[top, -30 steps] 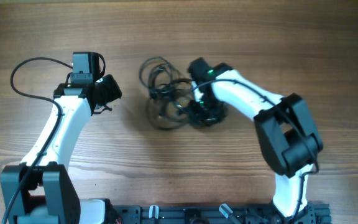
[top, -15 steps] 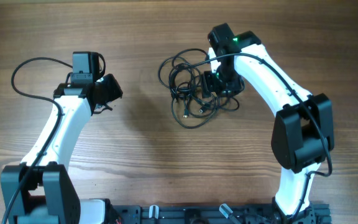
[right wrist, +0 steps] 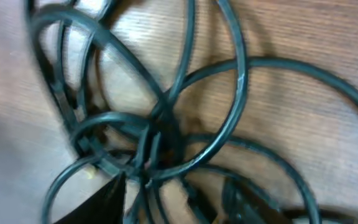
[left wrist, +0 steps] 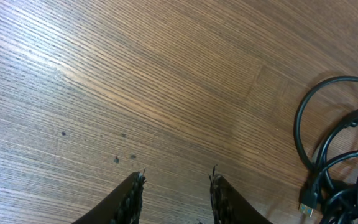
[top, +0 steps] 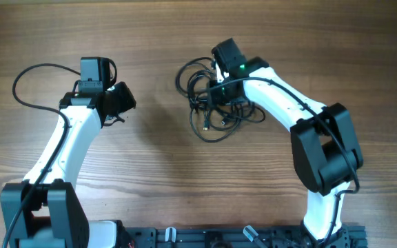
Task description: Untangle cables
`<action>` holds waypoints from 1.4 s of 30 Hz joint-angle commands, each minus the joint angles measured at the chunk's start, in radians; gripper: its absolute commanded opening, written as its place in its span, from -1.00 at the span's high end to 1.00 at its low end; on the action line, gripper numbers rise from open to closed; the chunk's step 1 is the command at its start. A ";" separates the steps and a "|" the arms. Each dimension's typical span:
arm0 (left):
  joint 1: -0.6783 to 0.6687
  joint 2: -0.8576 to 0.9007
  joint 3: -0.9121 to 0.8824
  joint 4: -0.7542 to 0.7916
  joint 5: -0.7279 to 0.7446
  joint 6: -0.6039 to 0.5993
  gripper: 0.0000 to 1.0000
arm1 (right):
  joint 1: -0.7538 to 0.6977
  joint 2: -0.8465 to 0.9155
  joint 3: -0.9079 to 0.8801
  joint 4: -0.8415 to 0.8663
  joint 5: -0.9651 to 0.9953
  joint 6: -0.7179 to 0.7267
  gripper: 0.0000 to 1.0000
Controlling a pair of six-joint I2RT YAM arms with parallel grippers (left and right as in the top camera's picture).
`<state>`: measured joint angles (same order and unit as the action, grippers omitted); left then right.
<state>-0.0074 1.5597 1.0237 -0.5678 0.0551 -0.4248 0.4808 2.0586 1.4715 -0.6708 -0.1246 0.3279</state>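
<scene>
Lying in a loose tangle on the wooden counter [top: 157, 179], the cables [top: 209, 120] occupy the upper centre of the overhead frame. The right pincer [right wrist: 174, 190] hangs directly over the tangle, fingers spread, crossed strands between them, none clamped. The left pincer [left wrist: 174, 182] sits at upper left, well apart from the cables, fingers parted, gripping nothing.

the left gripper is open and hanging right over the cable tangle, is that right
Not quite. The left gripper is open, but it hangs over bare table, not over the tangle. The cables lie off to one side of it, at the edge of the left wrist view.
</scene>
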 commanded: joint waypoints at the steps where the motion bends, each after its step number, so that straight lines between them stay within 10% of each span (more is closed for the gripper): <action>1: -0.002 0.008 -0.012 0.003 0.023 -0.006 0.24 | -0.004 -0.018 -0.060 0.085 0.049 0.013 0.24; 4: -0.002 0.008 -0.012 0.004 0.023 -0.006 0.24 | -0.004 -0.023 -0.065 0.122 0.040 0.012 0.87; 11: -0.002 0.008 -0.012 0.007 0.023 -0.006 0.28 | -0.005 -0.183 -0.010 0.104 -0.126 0.013 0.92; 18: -0.002 0.008 -0.012 0.007 0.050 -0.001 0.28 | -0.005 -0.301 -0.011 0.050 -0.188 0.012 0.88; 29: -0.002 0.008 -0.012 0.008 0.064 -0.001 0.26 | -0.005 -0.089 -0.047 0.094 0.030 -0.022 -0.24; 37: -0.002 0.008 -0.012 0.011 0.064 -0.002 0.26 | -0.009 0.033 -0.047 0.163 0.064 0.017 -0.29; 42: -0.002 0.008 -0.012 0.012 0.064 -0.002 0.26 | -0.014 0.042 -0.047 0.262 0.006 0.020 0.26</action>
<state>-0.0074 1.5597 1.0237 -0.5606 0.1066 -0.4248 0.4744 2.0827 1.4281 -0.4541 -0.0818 0.3412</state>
